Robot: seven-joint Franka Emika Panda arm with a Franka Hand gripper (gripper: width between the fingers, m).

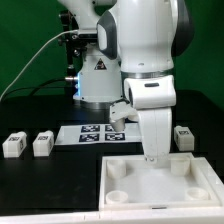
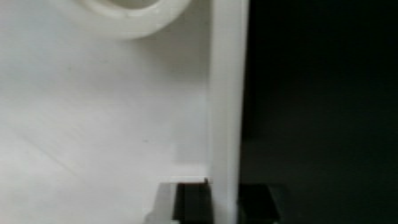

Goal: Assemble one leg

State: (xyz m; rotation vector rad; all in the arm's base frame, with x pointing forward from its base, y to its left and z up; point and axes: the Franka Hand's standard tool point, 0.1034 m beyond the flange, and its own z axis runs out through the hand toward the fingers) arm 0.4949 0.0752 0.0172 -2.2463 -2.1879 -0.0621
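Observation:
My gripper [image 1: 152, 157] reaches straight down onto the far edge of the large white square panel [image 1: 150, 188]. In the wrist view the panel's thin rim [image 2: 226, 100] runs between my two dark fingers [image 2: 192, 205], one on each side and pressed against it. My gripper [image 2: 226, 206] is shut on that rim. A round corner socket [image 2: 134, 15] shows on the panel's face. Two small white legs [image 1: 13, 145] [image 1: 42, 143] with tags stand at the exterior view's left. A third leg [image 1: 183, 136] stands at its right, beside the arm.
The marker board [image 1: 92, 134] lies flat behind the panel, partly hidden by the arm. The arm's base and a lit device [image 1: 95, 85] stand at the back. The table is black, and the panel fills the near right of it.

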